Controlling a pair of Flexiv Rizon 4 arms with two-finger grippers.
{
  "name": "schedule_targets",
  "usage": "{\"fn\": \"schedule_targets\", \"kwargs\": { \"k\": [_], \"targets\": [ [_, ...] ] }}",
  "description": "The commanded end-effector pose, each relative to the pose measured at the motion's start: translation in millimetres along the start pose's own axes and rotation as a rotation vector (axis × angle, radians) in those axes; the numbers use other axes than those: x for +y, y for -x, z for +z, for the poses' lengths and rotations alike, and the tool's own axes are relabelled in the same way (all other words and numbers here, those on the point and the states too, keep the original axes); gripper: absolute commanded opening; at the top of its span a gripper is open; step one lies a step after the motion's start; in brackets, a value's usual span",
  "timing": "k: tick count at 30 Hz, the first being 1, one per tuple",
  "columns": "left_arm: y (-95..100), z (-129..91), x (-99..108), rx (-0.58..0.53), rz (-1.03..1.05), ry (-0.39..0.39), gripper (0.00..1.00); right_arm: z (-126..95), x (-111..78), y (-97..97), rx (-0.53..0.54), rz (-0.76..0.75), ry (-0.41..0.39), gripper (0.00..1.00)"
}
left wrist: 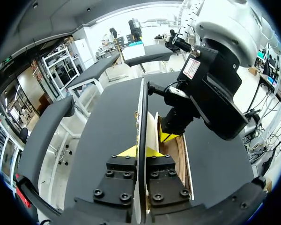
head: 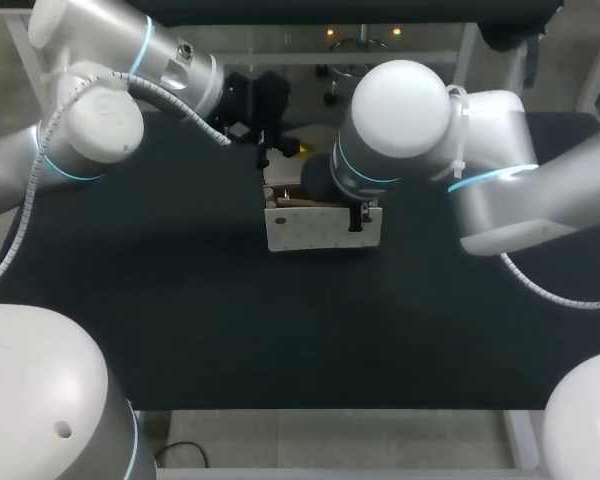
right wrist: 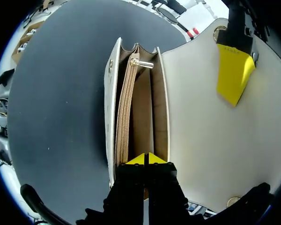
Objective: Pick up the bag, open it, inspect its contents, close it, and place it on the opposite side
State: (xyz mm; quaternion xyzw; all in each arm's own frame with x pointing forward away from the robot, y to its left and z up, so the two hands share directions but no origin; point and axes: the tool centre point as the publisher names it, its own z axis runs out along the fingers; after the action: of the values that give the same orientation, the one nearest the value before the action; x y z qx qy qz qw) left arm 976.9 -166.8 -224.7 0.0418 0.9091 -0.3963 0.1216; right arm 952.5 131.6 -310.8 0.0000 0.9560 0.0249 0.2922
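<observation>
A white bag (head: 315,228) stands at the table's middle with its mouth open. Its flap (left wrist: 141,117) is lifted upright, and my left gripper (left wrist: 142,152) is shut on the flap's thin edge. In the right wrist view the raised flap (right wrist: 201,131) shows one yellow finger (right wrist: 233,75) of the left gripper against it. My right gripper (right wrist: 144,158) is shut, its tips down in the bag's mouth beside a tan zipped inner pocket (right wrist: 126,117). I see nothing loose in the compartments. From above, the right wrist (head: 400,130) hides most of the bag's opening.
The dark table (head: 180,300) has bare surface to the left, right and front of the bag. Both arms crowd together over the bag at the table's far middle.
</observation>
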Motion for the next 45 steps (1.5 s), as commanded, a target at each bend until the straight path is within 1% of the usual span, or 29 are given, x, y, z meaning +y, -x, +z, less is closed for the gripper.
{"fn": "schedule_targets", "kwargs": {
  "k": [1,6,14,15,16,17,18,19,29,45],
  "targets": [
    [-0.4,-3,5,-0.005,-0.014,-0.031,0.0,8,-1.0,-5.9,0.008,0.0,-0.002,0.0],
    [0.3,-2,6,0.013,-0.025,-0.053,0.0,12,-0.5,-12.0,0.018,-0.001,0.002,0.0],
    [-0.2,2,6,0.082,-0.03,-0.089,0.0,17,3.8,-9.1,0.015,-0.013,-0.007,0.01],
    [-0.3,3,6,0.081,-0.029,-0.089,0.0,17,4.4,-9.0,0.016,-0.014,-0.009,0.24],
    [-0.3,3,6,0.088,-0.027,-0.093,0.0,18,4.8,-8.9,0.017,-0.016,-0.011,0.38],
    [-0.3,3,6,0.094,-0.027,-0.098,0.0,19,5.1,-8.8,0.018,-0.017,-0.012,0.45],
    [-0.4,3,6,0.094,-0.027,-0.098,0.0,19,5.2,-8.8,0.018,-0.017,-0.012,0.81],
    [-0.5,3,7,0.094,-0.026,-0.096,0.0,19,5.2,-8.9,0.021,-0.016,-0.013,1.0],
    [-3.6,6,6,0.123,0.013,-0.096,0.0,25,3.8,-13.2,0.052,-0.006,-0.016,1.0],
    [-3.8,7,7,0.123,0.014,-0.094,0.0,25,3.3,-12.1,0.048,0.0,-0.018,1.0]
  ]
}}
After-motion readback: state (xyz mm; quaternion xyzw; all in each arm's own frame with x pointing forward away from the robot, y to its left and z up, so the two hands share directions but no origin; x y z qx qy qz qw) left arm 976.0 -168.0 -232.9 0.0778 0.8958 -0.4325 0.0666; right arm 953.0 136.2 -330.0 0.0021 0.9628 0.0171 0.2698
